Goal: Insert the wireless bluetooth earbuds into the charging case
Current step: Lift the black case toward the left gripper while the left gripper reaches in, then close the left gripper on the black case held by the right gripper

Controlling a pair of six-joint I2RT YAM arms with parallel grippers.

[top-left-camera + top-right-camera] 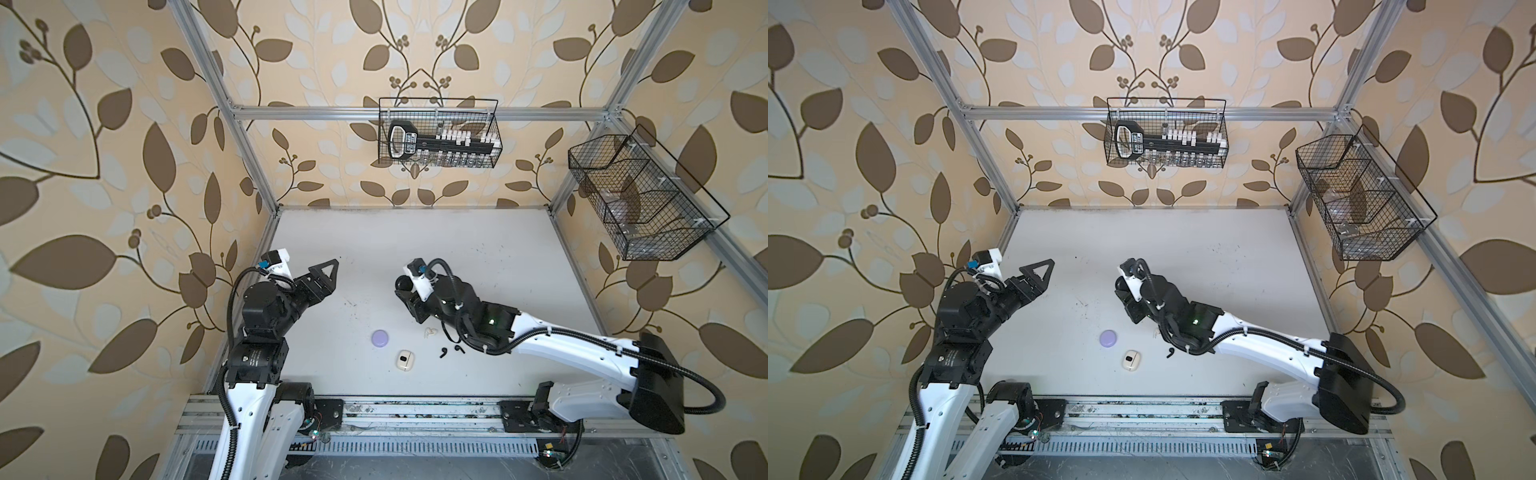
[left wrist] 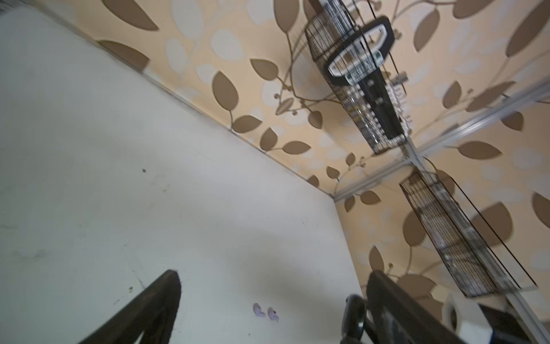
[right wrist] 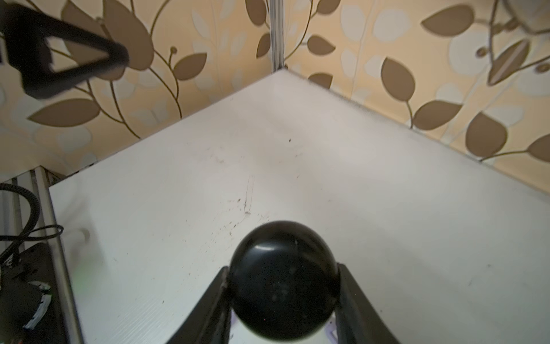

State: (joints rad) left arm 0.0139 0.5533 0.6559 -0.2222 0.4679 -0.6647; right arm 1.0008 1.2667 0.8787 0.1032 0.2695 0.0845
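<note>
While right fingers (image 3: 208,309) pinch black case (image 3: 282,280), left fingers (image 1: 325,272) spread, earbuds (image 1: 458,349) lying apart.

The black case (image 3: 284,280), round and glossy, is gripped between the jaws of the right gripper (image 3: 282,271). The lavender case (image 1: 380,337), a closed disc, lies flat. Near it lies the cream case (image 1: 402,359), with a dark oval patch on top. The cream earbuds (image 1: 430,332) lie together, and the black earbuds (image 1: 442,354) lie slightly apart from each other. The lavender earbuds (image 2: 259,309) lie side by side.
</note>
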